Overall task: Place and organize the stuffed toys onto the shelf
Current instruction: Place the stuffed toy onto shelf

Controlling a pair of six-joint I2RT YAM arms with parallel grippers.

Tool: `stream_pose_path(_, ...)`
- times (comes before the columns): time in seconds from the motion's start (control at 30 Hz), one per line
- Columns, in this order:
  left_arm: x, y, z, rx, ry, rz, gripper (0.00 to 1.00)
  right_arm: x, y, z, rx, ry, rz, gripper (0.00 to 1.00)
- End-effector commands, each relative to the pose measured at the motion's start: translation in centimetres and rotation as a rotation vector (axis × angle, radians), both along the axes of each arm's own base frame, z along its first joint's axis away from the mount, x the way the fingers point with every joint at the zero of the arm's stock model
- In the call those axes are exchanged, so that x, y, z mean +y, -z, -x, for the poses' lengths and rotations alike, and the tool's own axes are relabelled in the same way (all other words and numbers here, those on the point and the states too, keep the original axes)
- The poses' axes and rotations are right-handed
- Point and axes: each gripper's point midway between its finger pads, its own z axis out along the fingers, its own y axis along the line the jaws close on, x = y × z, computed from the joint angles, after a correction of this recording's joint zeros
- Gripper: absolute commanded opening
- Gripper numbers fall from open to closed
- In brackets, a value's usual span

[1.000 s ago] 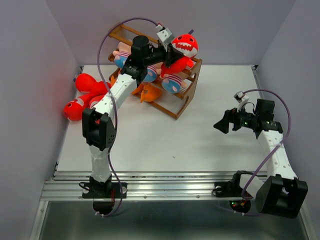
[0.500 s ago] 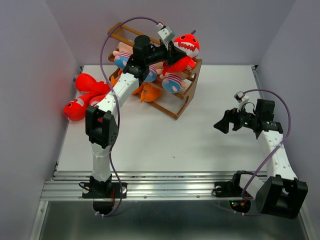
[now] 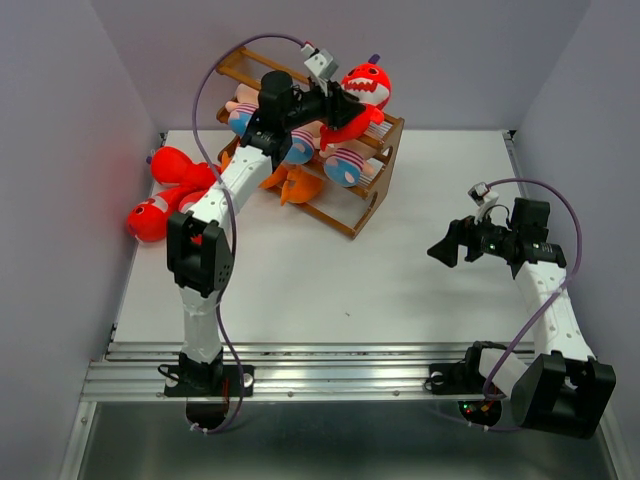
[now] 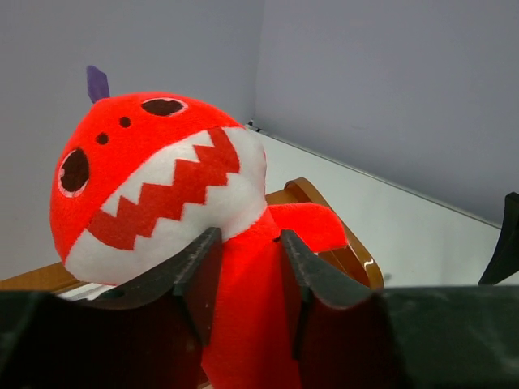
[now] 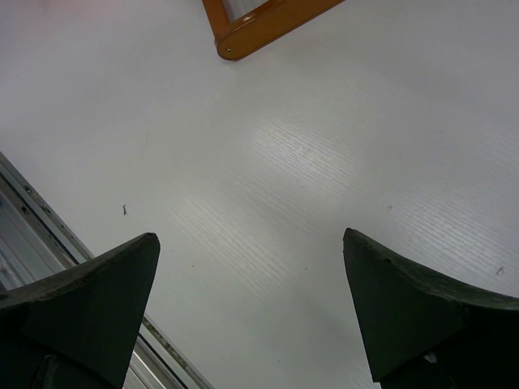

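Being pinched by the left gripper (image 4: 248,237), the red shark (image 4: 162,186) is held over the shelf (image 3: 377,193) at the far edge of the table (image 3: 420,290), apparently for seating.

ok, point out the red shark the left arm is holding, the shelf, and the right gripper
red shark (image 4: 162,182), left wrist view, on its toothy mouth
shelf (image 3: 380,185), top view, on its right side panel
right gripper (image 5: 250,237), right wrist view, midway between fingertips

red shark (image 4: 162,182): lower body hidden behind jaws | shelf (image 5: 272,23): cut off by top edge
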Motion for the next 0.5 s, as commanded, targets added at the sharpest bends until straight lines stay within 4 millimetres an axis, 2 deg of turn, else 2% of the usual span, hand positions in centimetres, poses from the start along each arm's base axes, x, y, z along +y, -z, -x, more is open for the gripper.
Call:
stream_pose_path(0.0,1.7,-2.1,0.4,-0.039,-0.062,0.015,0.49,-0.3,-0.5,-0.4,-0.052,0.002,0.023,1.0)
stream_pose_path(0.03,1.9,-2.1,0.2,-0.038,-0.08,0.019,0.58,-0.3,-0.5,-0.4,-0.052,0.002,0.023,1.0)
stream_pose_path(0.23,3.0,-3.1,-0.1,-0.055,-0.14,0.031,0.78,-0.3,-0.5,-0.4,-0.051,0.0,0.021,1.0)
stream_pose_path(0.47,3.7,-2.9,-1.0,-0.037,-0.211,0.005,0.8,-0.3,-0.5,-0.4,-0.051,-0.001,0.02,1.0)
